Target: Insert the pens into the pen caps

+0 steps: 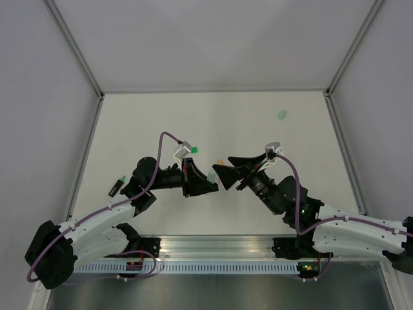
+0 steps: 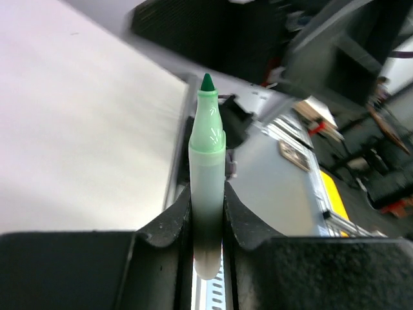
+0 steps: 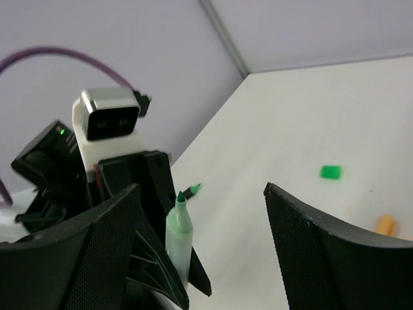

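Observation:
My left gripper (image 2: 206, 205) is shut on the pale mint green pen (image 2: 206, 161), which stands up between the jaws with its green tip bare. In the right wrist view the same pen (image 3: 178, 236) is just inside my right gripper (image 3: 201, 194), which is open, empty and facing it. In the top view the left gripper (image 1: 208, 187) and the right gripper (image 1: 224, 173) meet nose to nose at mid table. The dark pen (image 1: 116, 187) lies far left and also shows in the right wrist view (image 3: 191, 190). A green cap (image 1: 193, 150) lies behind the grippers.
A pale green cap (image 1: 281, 113) lies far back on the right. A small orange piece (image 3: 385, 224) lies on the table near the grippers, partly hidden by my right finger. The bright green cap also shows in the right wrist view (image 3: 330, 172). Walls enclose the table.

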